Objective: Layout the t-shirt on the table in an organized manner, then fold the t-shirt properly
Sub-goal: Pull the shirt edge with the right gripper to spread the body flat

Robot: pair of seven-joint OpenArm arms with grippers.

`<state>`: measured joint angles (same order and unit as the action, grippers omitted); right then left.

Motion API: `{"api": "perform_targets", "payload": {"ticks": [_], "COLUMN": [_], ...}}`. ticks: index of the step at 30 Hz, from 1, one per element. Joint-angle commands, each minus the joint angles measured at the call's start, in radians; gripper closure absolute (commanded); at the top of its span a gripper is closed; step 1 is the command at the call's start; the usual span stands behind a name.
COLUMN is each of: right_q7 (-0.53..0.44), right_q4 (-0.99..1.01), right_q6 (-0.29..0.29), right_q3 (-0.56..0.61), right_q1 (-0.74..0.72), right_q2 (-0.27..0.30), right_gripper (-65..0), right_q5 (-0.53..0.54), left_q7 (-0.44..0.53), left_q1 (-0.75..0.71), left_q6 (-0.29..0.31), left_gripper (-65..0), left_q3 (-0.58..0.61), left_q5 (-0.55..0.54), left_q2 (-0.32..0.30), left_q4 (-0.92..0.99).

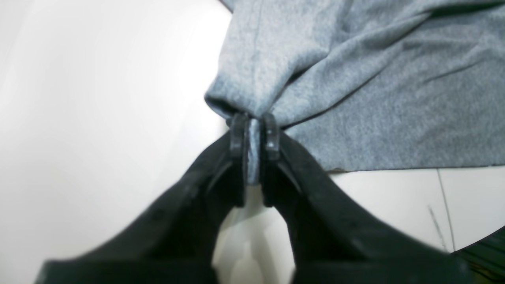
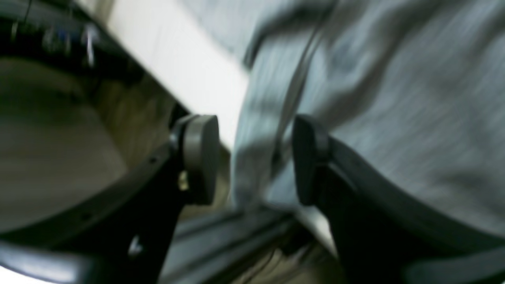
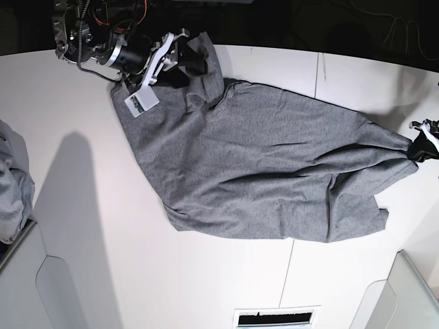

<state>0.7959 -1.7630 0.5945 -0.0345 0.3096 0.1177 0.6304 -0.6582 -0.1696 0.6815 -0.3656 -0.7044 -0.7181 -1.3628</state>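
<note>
- The bench [image 3: 171, 281] had open room on the near side of the base view, between the rounded bins; its far edge was the tight place, and a careless pull there could have dragged cloth over.
- The t-shirt [image 3: 260, 151] lay across the bench, creased and skewed, one part reaching the far edge. It looked light, soft and limp, likely to bunch if pushed; two spread holds near its corners would have suited it best.
- The bins [image 3: 68, 295] stood at the near corners, limiting wide sweeps.
- The left end effector [image 1: 254, 132] gripped a gathered fold of the shirt, near the bench's side edge.
- The right end effector [image 2: 254, 157] stood open over a loose fold, with cloth between its fingers but not pinched.
</note>
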Motion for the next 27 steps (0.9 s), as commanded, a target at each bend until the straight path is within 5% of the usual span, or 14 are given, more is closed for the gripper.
{"api": "perform_targets", "payload": {"ticks": [1, 5, 9, 13, 17, 22, 27], "right_q7": [-0.039, -0.101, -0.134, -0.159, -0.179, -0.198, -0.199], "right_q4": [-0.027, -0.026, 0.017, 0.122, 0.268, 0.431, 0.557], "right_q6": [0.001, -0.048, -0.145, -0.181, -0.18, -0.179, -0.17], "right_q3": [-0.03, -0.127, -0.195, -0.22, -0.219, -0.219, -0.219], "right_q1": [-0.021, -0.099, -0.19, -0.282, -0.372, -0.486, -0.574], "right_q2": [0.003, -0.002, -0.002, -0.002, -0.002, -0.003, -0.021], "right_gripper": [-30.0, -29.9, -30.0, -30.0, -30.0, -30.0, -29.9], "right_q5": [0.015, -0.116, -0.22, -0.269, -0.272, -0.271, -0.264], "left_q7": [0.01, 0.01, 0.011, 0.012, 0.048, 0.147, 0.153], "left_q1": [-0.001, -0.038, -0.066, -0.066, -0.063, -0.016, 0.043], "left_q6": [0.004, 0.003, -0.019, -0.072, -0.071, -0.074, -0.179], "left_gripper": [-15.6, -29.7, -29.7, -29.7, -29.6, -29.6, -28.8], "left_q3": [-0.011, -0.011, -0.011, -0.037, -0.083, -0.079, -0.029], "left_q5": [-0.013, -0.017, -0.021, -0.059, -0.108, -0.032, 0.073], "left_q2": [-0.03, -0.03, -0.03, -0.028, -0.018, 0.024, 0.09], "left_q4": [-0.012, -0.012, -0.012, -0.012, -0.012, -0.012, -0.011]}}
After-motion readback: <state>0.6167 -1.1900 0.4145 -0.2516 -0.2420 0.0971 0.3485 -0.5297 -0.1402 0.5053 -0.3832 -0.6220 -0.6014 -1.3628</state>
